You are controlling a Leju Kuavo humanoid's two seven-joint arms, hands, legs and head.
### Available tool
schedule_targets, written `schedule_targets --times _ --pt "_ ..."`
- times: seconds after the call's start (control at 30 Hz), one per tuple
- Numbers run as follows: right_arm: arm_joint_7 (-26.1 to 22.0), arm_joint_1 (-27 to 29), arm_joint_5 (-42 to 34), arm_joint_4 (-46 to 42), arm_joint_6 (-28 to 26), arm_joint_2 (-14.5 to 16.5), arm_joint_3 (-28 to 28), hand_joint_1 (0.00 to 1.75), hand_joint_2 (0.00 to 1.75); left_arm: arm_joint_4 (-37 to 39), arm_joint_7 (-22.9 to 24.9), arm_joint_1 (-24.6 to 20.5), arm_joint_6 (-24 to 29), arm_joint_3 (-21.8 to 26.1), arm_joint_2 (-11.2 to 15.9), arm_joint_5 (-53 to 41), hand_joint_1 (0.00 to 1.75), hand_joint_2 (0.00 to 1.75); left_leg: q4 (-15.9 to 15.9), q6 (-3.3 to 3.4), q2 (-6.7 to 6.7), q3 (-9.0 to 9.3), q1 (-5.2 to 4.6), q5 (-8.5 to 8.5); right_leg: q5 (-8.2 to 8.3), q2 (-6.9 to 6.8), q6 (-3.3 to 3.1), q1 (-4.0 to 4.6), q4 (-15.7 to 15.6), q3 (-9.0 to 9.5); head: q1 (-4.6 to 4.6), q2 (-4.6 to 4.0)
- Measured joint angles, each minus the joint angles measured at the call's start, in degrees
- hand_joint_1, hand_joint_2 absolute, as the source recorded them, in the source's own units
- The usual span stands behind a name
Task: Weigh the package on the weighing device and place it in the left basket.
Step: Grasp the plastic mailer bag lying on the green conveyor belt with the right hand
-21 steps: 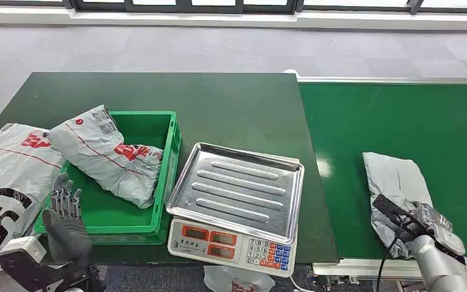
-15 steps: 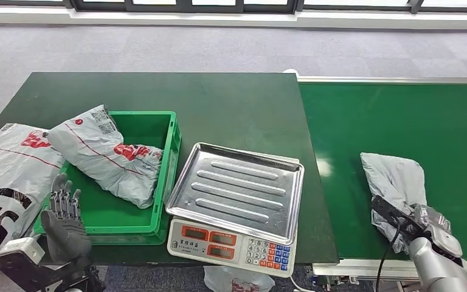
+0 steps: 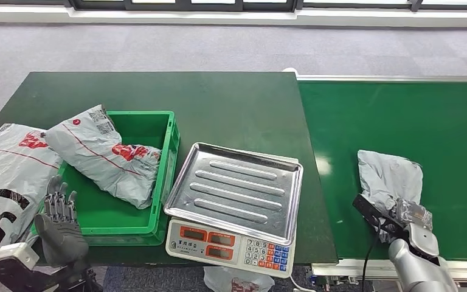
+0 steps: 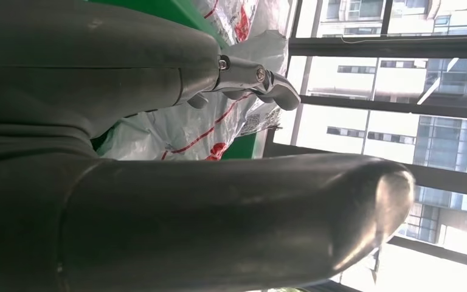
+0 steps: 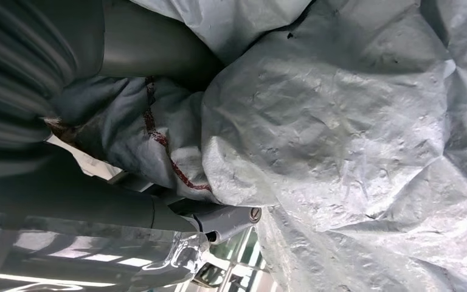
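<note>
A crumpled grey package (image 3: 388,179) lies on the green conveyor belt at the right; up close the grey package (image 5: 340,140) is wrinkled plastic. My right hand (image 3: 410,220) grips its near end, fingers (image 5: 152,55) wrapped in the folds. The weighing scale (image 3: 236,193) stands mid-table with a bare steel tray and a keypad in front. The green basket (image 3: 152,125) on the left holds a grey parcel with red print (image 3: 106,157). My left hand (image 3: 58,219) hovers at the basket's near left corner, fingers spread and holding nothing.
A large grey mailer bag (image 3: 6,176) lies left of the basket on the dark green table (image 3: 231,103). The conveyor belt (image 3: 401,115) runs along the table's right side. A cable (image 3: 371,243) hangs from my right wrist.
My right hand has drawn the grey package a little left, bunching it up. My left hand barely moved.
</note>
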Motion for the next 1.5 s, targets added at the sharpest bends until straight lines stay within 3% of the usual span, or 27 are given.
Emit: schedule_targets --times 0.43,0.6,0.73,0.8,0.93,1.1,1.33,1.5 --pt "-0.08 0.28 -0.01 -0.95 -0.18 1.13 0.08 1.75 1.75 -0.31 -0.03 0.2 0.0 0.03 -0.03 0.02 0.0 0.0 0.0 0.0 0.0 -0.03 -0.01 0.0 0.0 0.0 0.0 -0.01 0.0 -0.02 -0.01 0.0" --pt "-2.14 0.71 -1.19 -2.44 -5.92 1.68 0.08 1.75 1.75 -0.47 -0.16 0.47 0.04 0.33 -0.25 -0.03 0.0 0.0 0.0 0.0 -0.01 -0.09 -0.01 0.01 0.01 0.0 0.0 -0.02 0.03 -0.04 0.0 0.0" --pt "-10.52 4.91 -8.66 -16.31 -23.06 4.22 0.08 1.75 1.75 -1.77 -1.27 1.79 -0.51 1.42 -1.47 -0.66 0.0 0.0 0.01 -0.03 -0.05 -0.17 0.0 0.01 -0.01 -0.01 -0.02 -0.01 0.08 -0.19 0.0 0.0" --pt "-13.38 8.11 -11.47 -26.86 -25.85 6.0 0.09 1.75 1.75 -1.97 -1.68 1.99 -0.74 1.75 -1.89 -0.82 0.0 0.0 -0.01 -0.06 -0.15 -0.18 0.03 -0.01 -0.08 -0.06 -0.07 0.03 0.09 -0.2 -0.01 0.0" --pt "-15.41 14.0 -11.31 -44.33 -27.71 9.03 1.27 1.75 1.75 -1.9 -2.09 1.93 -0.48 1.89 -2.09 -0.84 0.0 0.0 -0.03 -0.18 -0.25 -0.19 0.06 -0.08 -0.21 -0.11 -0.17 0.05 0.15 -0.22 -0.01 0.0" --pt "-15.86 18.37 -3.99 -57.67 -30.06 11.95 4.21 1.75 1.75 -2.11 -2.35 1.97 0.66 1.93 -2.43 -0.81 0.0 0.0 -0.04 -0.23 -0.13 -0.14 0.07 -0.11 -0.25 -0.03 -0.23 0.06 0.16 -0.23 -0.01 0.0" --pt "-15.93 20.51 -4.16 -65.38 -30.16 13.49 6.54 1.75 1.75 -2.43 -2.56 2.18 0.77 2.33 -2.78 -0.63 0.0 0.0 -0.03 -0.22 -0.1 -0.13 0.06 -0.11 -0.25 -0.01 -0.23 0.05 0.16 -0.21 -0.01 0.0" --pt "-18.82 19.28 -12.41 -65.32 -27.16 13.56 10.49 1.75 1.75 -2.19 -2.55 1.72 -0.14 2.35 -2.8 -0.34 0.0 0.0 -0.05 -0.23 0.02 -0.14 0.06 -0.11 -0.24 0.04 -0.24 0.05 0.17 -0.21 -0.01 0.0"
